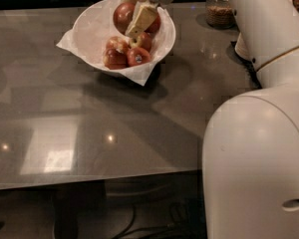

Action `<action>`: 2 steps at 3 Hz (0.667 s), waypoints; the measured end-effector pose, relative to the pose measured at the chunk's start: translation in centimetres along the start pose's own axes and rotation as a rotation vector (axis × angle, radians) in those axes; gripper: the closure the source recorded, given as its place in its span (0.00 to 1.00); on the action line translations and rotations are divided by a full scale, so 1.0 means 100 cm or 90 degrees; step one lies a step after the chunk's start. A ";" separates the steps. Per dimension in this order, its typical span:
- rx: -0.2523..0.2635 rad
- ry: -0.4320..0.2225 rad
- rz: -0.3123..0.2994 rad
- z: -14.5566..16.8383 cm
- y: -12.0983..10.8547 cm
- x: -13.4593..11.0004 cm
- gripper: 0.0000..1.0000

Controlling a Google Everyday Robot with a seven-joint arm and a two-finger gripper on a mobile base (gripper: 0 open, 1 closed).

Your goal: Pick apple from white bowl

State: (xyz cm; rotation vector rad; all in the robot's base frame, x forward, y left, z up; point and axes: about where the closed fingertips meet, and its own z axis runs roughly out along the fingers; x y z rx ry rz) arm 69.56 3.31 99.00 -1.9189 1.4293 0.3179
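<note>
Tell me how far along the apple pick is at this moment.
Done: the reach and the grasp. The end effector is rising out of the white bowl with the apple. In hand: the lift. Left: lifting the apple clear, since it hangs in the gripper, just above the smaller apples.

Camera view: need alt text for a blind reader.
The tool rises out of the white bowl on a grey table, with the largest apple in its grip. Below it lie smaller red apples.
</note>
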 end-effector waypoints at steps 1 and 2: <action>0.003 0.001 -0.022 -0.024 0.014 -0.014 1.00; 0.011 -0.004 -0.041 -0.056 0.038 -0.033 1.00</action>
